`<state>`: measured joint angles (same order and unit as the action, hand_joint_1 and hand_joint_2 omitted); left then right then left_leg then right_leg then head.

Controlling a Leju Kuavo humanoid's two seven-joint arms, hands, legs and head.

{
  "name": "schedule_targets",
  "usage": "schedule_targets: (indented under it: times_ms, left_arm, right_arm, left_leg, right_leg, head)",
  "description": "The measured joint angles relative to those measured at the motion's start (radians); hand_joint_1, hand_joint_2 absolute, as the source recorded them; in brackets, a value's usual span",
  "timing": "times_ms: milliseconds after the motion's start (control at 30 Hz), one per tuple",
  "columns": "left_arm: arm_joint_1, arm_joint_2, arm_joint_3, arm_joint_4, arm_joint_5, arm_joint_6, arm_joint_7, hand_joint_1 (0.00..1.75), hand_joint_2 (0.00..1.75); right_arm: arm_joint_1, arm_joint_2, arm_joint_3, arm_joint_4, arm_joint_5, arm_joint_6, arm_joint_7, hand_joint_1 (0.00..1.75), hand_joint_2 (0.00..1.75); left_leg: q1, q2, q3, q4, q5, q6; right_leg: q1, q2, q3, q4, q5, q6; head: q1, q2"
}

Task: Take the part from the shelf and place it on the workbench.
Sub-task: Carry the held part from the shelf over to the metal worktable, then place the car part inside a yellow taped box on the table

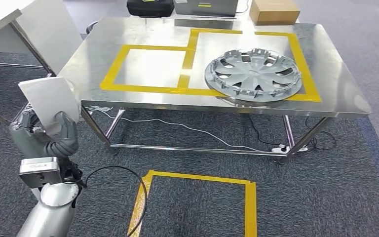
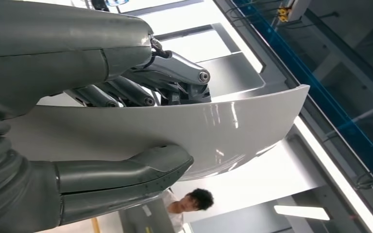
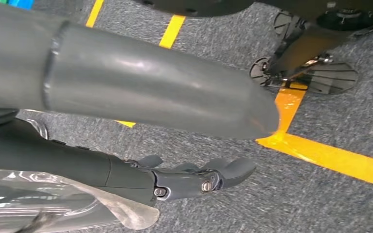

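Left hand (image 1: 47, 136): raised on a silver arm at the lower left, short of the workbench (image 1: 143, 34); thumb (image 2: 141, 170) on one face of the part, dark fingers (image 2: 175, 73) on the other, clamping it.
Part (image 1: 49, 98): light grey panel, smooth and glossy, gently curved with a rounded corner; held upright off the near left corner of the bench, not over it.
Right hand (image 3: 194, 177): low over grey carpet (image 3: 320, 121) and yellow floor tape (image 3: 330, 155); dark fingers loosely extended, slightly apart, nothing between them.
Workbench: brushed steel top, yellow tape rectangles.
Wheel cover (image 1: 254, 74): silver, spoked, round, flat inside the right rectangle.
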<state>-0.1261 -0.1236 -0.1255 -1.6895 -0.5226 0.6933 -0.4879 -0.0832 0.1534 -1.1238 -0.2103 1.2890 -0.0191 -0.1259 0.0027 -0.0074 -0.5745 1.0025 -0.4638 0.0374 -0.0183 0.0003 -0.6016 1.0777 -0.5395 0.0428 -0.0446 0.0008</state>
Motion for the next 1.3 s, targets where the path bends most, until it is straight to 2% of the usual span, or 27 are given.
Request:
schedule_targets:
  times_ms: [67,100,133,167,233,300,333,433,500,533,600,633,667,700,733,767,800,833,867,967,1033,1133,1167,1200,1233,1267,1300]
  left_arm:
    - [-0.002,0.0,-0.004,0.002,-0.001,-0.001,0.0,1.75,1.75]
    - [-0.002,0.0,-0.005,0.004,-0.001,-0.002,0.0,1.75,1.75]
    - [-0.002,0.0,-0.006,0.006,-0.001,-0.002,0.001,1.75,1.75]
    - [-0.002,0.001,-0.007,0.008,-0.001,-0.004,0.001,1.75,1.75]
    - [-0.002,0.002,-0.009,0.01,-0.002,-0.008,0.001,1.75,1.75]
    - [-0.003,0.004,-0.012,0.01,-0.002,-0.011,0.002,1.75,1.75]
    - [-0.003,0.005,-0.013,0.01,-0.003,-0.012,0.002,1.75,1.75]
    - [-0.004,0.007,-0.017,0.01,-0.003,-0.013,0.003,1.75,1.75]
    - [-0.005,0.008,-0.019,0.01,-0.003,-0.012,0.003,1.75,1.75]
    - [-0.006,0.009,-0.019,0.01,-0.003,-0.012,0.003,1.75,1.75]
    - [-0.005,0.01,-0.019,0.01,-0.002,-0.012,0.004,1.75,1.75]
    - [-0.002,0.01,-0.019,0.01,-0.001,-0.012,0.004,1.75,1.75]
    - [0.0,0.011,-0.019,0.011,0.0,-0.012,0.005,1.75,1.75]
    - [0.002,0.012,-0.019,0.011,0.001,-0.012,0.006,1.75,1.75]
    - [0.002,0.012,-0.019,0.011,0.001,-0.012,0.006,1.75,1.75]
    - [0.003,0.013,-0.02,0.011,0.002,-0.012,0.006,1.75,1.75]
    - [0.003,0.014,-0.02,0.011,0.002,-0.013,0.007,1.75,1.75]
    - [0.002,0.015,-0.02,0.012,0.002,-0.013,0.007,1.75,1.75]
    - [0.001,0.015,-0.021,0.012,0.003,-0.014,0.008,1.75,1.75]
    - [0.001,0.016,-0.02,0.012,0.003,-0.014,0.011,1.75,1.75]
    - [0.001,0.016,-0.02,0.012,0.003,-0.014,0.012,1.75,1.75]
    - [0.001,0.016,-0.021,0.012,0.003,-0.014,0.012,1.75,1.75]
    - [0.003,0.016,-0.021,0.012,0.003,-0.014,0.012,1.75,1.75]
    - [0.004,0.016,-0.021,0.012,0.003,-0.014,0.012,1.75,1.75]
    - [0.006,0.016,-0.021,0.012,0.003,-0.014,0.012,1.75,1.75]
    - [0.006,0.016,-0.021,0.012,0.003,-0.014,0.012,1.75,1.75]
    - [0.007,0.016,-0.021,0.013,0.003,-0.014,0.012,1.75,1.75]
  right_arm:
    - [0.0,0.0,0.0,0.0,0.0,0.001,0.0,0.0,0.0]
    - [0.001,0.0,0.0,0.0,0.0,0.001,0.0,0.0,0.0]
    - [0.002,0.0,0.0,0.0,0.001,0.001,0.0,0.0,0.0]
    - [0.003,0.0,0.0,0.0,0.001,0.002,0.0,0.0,0.0]
    - [0.004,-0.001,0.0,0.0,0.001,0.002,0.0,0.0,0.0]
    - [0.002,-0.002,0.0,0.0,0.002,0.002,0.0,0.0,0.0]
    - [0.002,-0.002,0.0,0.0,0.002,0.002,0.0,0.0,0.0]
    - [0.003,-0.002,0.0,0.0,0.003,0.003,0.0,0.0,0.0]
    - [0.005,-0.002,0.0,0.0,0.003,0.003,0.0,0.0,0.0]
    - [0.005,-0.001,0.0,0.0,0.003,0.003,0.0,0.0,0.0]
    - [0.005,-0.002,0.0,0.0,0.003,0.002,0.0,0.0,0.0]
    - [0.006,-0.002,0.0,0.0,0.003,0.002,0.0,0.0,0.0]
    - [0.006,-0.002,0.0,0.0,0.003,0.002,0.0,0.0,0.0]
    - [0.008,-0.002,0.0,0.0,0.003,0.002,0.0,0.0,0.0]
    - [0.009,-0.002,0.0,0.0,0.003,0.002,0.0,0.0,0.0]
    - [0.01,-0.002,0.0,0.0,0.003,0.002,0.0,0.0,0.0]
    - [0.011,-0.001,0.0,0.0,0.003,0.003,0.0,0.0,0.0]
    - [0.01,-0.001,0.0,0.0,0.003,0.003,0.0,0.0,0.0]
    - [0.009,0.0,0.0,0.0,0.003,0.003,0.0,0.0,0.0]
    - [0.005,0.0,0.0,0.0,0.003,0.003,0.0,0.0,0.0]
    - [0.002,0.0,0.0,0.0,0.003,0.003,0.0,0.0,0.0]
    - [0.001,0.0,0.0,0.0,0.003,0.003,0.0,0.0,0.0]
    - [0.003,0.0,0.001,0.0,0.003,0.003,0.0,0.0,0.0]
    - [0.006,0.0,0.001,0.0,0.003,0.003,0.0,0.0,0.0]
    - [0.008,0.0,0.0,0.0,0.003,0.003,0.0,0.0,0.0]
    - [0.01,0.0,0.0,0.0,0.003,0.003,0.0,0.0,0.0]
    - [0.013,0.0,0.0,0.0,0.003,0.003,0.0,0.0,0.0]
  left_leg:
    - [-0.001,0.001,0.002,0.0,-0.004,0.006]
    - [-0.001,0.0,0.003,0.0,-0.006,0.007]
    - [-0.001,0.0,0.006,0.0,-0.011,0.007]
    - [-0.001,-0.001,0.011,0.0,-0.015,0.006]
    - [0.0,-0.002,0.026,0.001,-0.029,0.001]
    - [-0.004,-0.003,0.037,0.003,-0.043,-0.01]
    - [-0.006,-0.003,0.039,0.004,-0.048,-0.015]
    - [-0.007,-0.003,0.048,0.001,-0.059,-0.028]
    - [-0.005,-0.001,0.045,0.026,-0.074,-0.037]
    - [-0.004,0.0,0.025,0.069,-0.089,-0.041]
    - [0.0,0.0,-0.054,0.207,-0.13,-0.049]
    - [0.001,0.0,-0.1,0.272,-0.141,-0.051]
    - [0.002,0.0,-0.132,0.306,-0.133,-0.051]
    - [0.002,0.0,-0.146,0.301,-0.104,-0.05]
    - [0.002,0.0,-0.14,0.255,-0.054,-0.046]
    - [0.001,0.0,-0.121,0.19,-0.004,-0.041]
    - [-0.003,0.001,-0.101,0.132,0.03,-0.035]
    - [-0.006,0.002,-0.08,0.082,0.043,-0.029]
    - [-0.01,0.002,-0.067,0.055,0.037,-0.024]
    - [-0.01,-0.001,-0.039,0.022,0.01,-0.009]
    - [-0.005,-0.003,-0.012,0.008,0.0,0.003]
    - [-0.005,-0.003,0.015,0.003,-0.023,0.011]
    - [-0.006,-0.004,0.027,0.003,-0.033,0.011]
    - [-0.006,-0.005,0.041,0.003,-0.045,0.01]
    - [-0.006,-0.006,0.059,0.003,-0.058,0.009]
    - [-0.006,-0.007,0.077,0.003,-0.072,0.007]
    - [-0.006,-0.007,0.094,0.003,-0.087,0.004]
  right_leg:
    - [0.0,0.0,-0.075,0.138,-0.055,0.004]
    - [-0.001,0.0,-0.11,0.194,-0.069,0.006]
    - [-0.001,0.0,-0.131,0.218,-0.063,0.008]
    - [-0.001,0.0,-0.129,0.199,-0.036,0.008]
    - [-0.001,-0.001,-0.077,0.071,0.045,0.006]
    - [0.0,0.0,-0.016,-0.043,0.077,0.0]
    - [0.002,0.0,-0.002,-0.063,0.073,-0.005]
    - [0.002,0.002,0.011,-0.066,0.06,-0.022]
    - [-0.003,0.001,0.025,-0.07,0.053,-0.032]
    - [-0.004,0.0,0.034,-0.071,0.048,-0.036]
    - [-0.004,0.0,0.051,-0.072,0.032,-0.042]
    - [-0.004,0.0,0.061,-0.072,0.024,-0.042]
    - [-0.003,0.001,0.072,-0.072,0.014,-0.042]
    - [-0.003,0.002,0.086,-0.072,0.004,-0.04]
    - [-0.003,0.003,0.101,-0.072,-0.007,-0.038]
    - [-0.004,0.004,0.114,-0.073,-0.019,-0.035]
    - [-0.003,0.004,0.125,-0.075,-0.03,-0.031]
    - [-0.003,0.004,0.131,-0.079,-0.039,-0.026]
    - [-0.003,0.003,0.135,-0.085,-0.044,-0.02]
    - [-0.003,-0.001,0.149,-0.08,-0.035,0.001]
    - [-0.003,-0.001,0.115,-0.011,-0.038,0.007]
    - [-0.002,-0.001,-0.019,0.159,-0.098,0.011]
    - [-0.002,-0.001,-0.056,0.189,-0.116,0.013]
    - [-0.002,-0.001,-0.08,0.188,-0.119,0.014]
    - [-0.001,-0.001,-0.088,0.157,-0.1,0.015]
    - [-0.001,-0.001,-0.084,0.1,-0.052,0.014]
    - [-0.001,-0.002,-0.078,0.041,0.012,0.01]
  head:
    - [0.002,0.0]
    - [0.002,0.0]
    - [0.002,0.0]
    - [0.002,0.0]
    - [0.003,0.0]
    - [0.003,0.0]
    - [0.002,0.0]
    - [0.0,0.0]
    - [-0.004,0.0]
    - [-0.007,0.0]
    - [-0.012,0.0]
    - [-0.012,0.0]
    - [-0.012,0.0]
    - [-0.012,0.0]
    - [-0.012,0.0]
    - [-0.012,0.0]
    - [-0.011,0.0]
    - [-0.011,0.0]
    - [-0.009,0.0]
    - [-0.006,0.0]
    - [-0.003,0.0]
    - [0.001,0.0]
    - [0.001,0.0]
    - [0.001,0.0]
    - [0.001,0.0]
    - [0.001,0.0]
    - [0.002,0.0]
